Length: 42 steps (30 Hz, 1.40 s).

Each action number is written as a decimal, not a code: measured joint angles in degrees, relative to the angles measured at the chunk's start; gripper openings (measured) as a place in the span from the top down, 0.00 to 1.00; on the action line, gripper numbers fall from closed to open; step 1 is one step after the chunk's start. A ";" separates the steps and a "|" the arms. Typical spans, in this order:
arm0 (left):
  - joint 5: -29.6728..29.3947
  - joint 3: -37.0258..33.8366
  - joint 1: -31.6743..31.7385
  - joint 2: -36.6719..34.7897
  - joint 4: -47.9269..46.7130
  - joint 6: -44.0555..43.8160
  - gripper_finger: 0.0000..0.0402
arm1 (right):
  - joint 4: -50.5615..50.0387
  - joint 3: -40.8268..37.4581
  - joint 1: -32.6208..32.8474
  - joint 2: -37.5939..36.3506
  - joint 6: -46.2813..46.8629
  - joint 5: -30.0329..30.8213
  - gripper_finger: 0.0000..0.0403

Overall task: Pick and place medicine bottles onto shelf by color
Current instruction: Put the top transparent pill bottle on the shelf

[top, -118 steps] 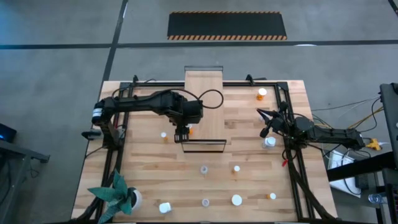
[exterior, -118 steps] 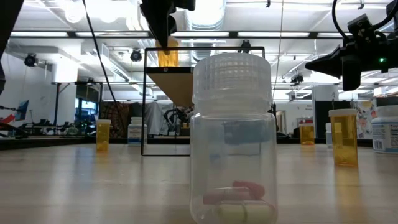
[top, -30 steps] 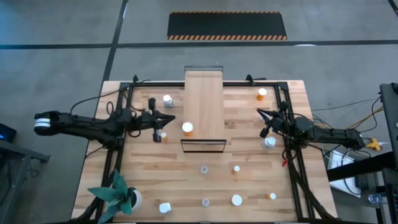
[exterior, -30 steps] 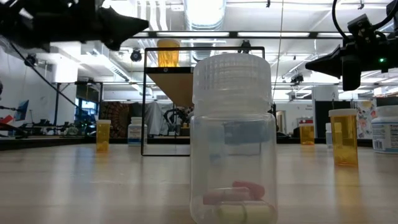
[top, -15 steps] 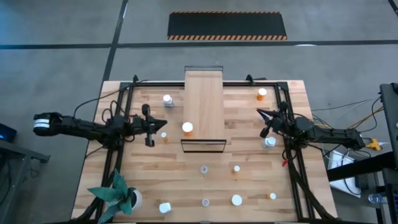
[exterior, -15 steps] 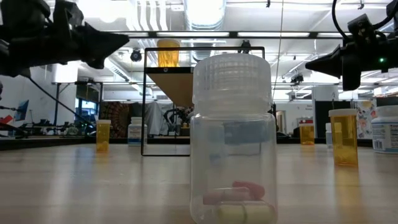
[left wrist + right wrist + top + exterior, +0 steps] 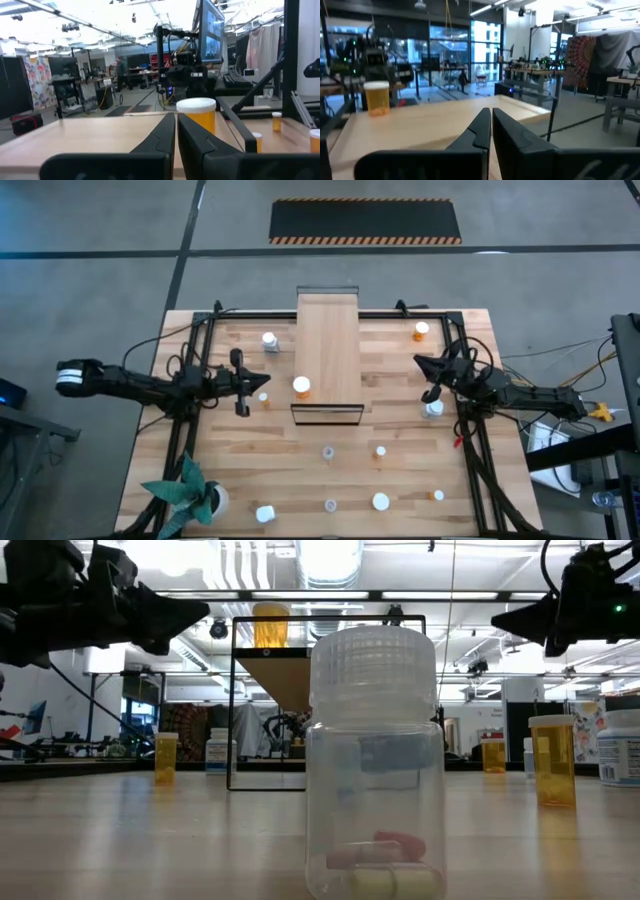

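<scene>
The shelf (image 7: 328,345) stands mid-table, and an orange medicine bottle (image 7: 301,386) stands upright on its near end (image 7: 270,625). Other medicine bottles stand about the table: a white one (image 7: 269,340), an orange one (image 7: 421,331), and a clear one (image 7: 375,765) close to the low camera. My left gripper (image 7: 264,378) hovers shut left of the shelf, pointing at it (image 7: 176,120). My right gripper (image 7: 417,361) hovers shut right of the shelf (image 7: 490,112). Neither holds anything.
A potted green plant (image 7: 190,492) sits at the near left corner. More bottles stand along the near half (image 7: 381,501) and beside the right arm (image 7: 433,408). Dark frame rails (image 7: 190,450) run along both table sides.
My left gripper has drawn back from the shelf toward the table's left edge, staying shut. My right gripper has rolled about its own pointing line and tipped its fingertips slightly up, without shifting place. No bottle has moved.
</scene>
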 joint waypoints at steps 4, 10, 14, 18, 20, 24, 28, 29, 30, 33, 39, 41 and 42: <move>-1.21 0.81 0.00 2.42 -0.86 -1.10 1.00 | 3.81 0.01 -0.02 0.01 -1.17 0.00 0.98; -1.28 2.11 0.00 6.64 2.60 -0.71 1.00 | 5.62 0.01 -0.02 0.02 -1.44 0.14 0.98; -1.37 0.06 0.01 7.85 10.27 0.42 1.00 | 5.79 0.01 -0.02 0.80 -0.96 1.62 0.97; -2.15 -0.16 0.15 8.15 10.99 -0.32 1.00 | 5.61 0.06 -0.02 2.17 0.25 6.19 0.90; -2.17 -0.18 0.15 8.93 11.07 -0.66 1.00 | 3.58 0.82 -0.02 2.89 2.13 7.76 0.85; -2.90 -0.22 0.15 9.46 11.26 -0.71 1.00 | -5.44 4.82 -0.02 4.55 8.02 11.52 0.72; -5.52 -0.26 0.15 9.94 11.24 -0.89 1.00 | -19.90 10.08 -0.02 7.33 19.34 14.51 0.61; -5.83 -0.27 0.15 10.08 11.29 -0.79 1.00 | -23.48 11.61 -0.02 8.27 22.64 14.51 0.58; -5.99 -0.29 0.15 10.11 11.17 -0.70 1.00 | -27.12 13.23 -0.02 9.29 26.21 14.50 0.56; -6.09 -0.31 0.15 10.18 11.19 -0.20 1.00 | -39.48 18.72 -0.02 13.19 35.93 14.45 0.49; -6.11 -0.33 0.15 10.48 10.98 0.89 1.00 | -61.44 29.23 -0.04 24.14 57.87 14.48 0.42; -6.11 -0.33 0.15 10.79 11.06 1.19 1.00 | -64.73 31.06 -0.02 27.94 63.82 13.98 0.39; -6.11 -0.33 0.15 11.12 10.92 1.82 1.00 | -65.84 31.73 -0.02 29.76 66.01 13.76 0.38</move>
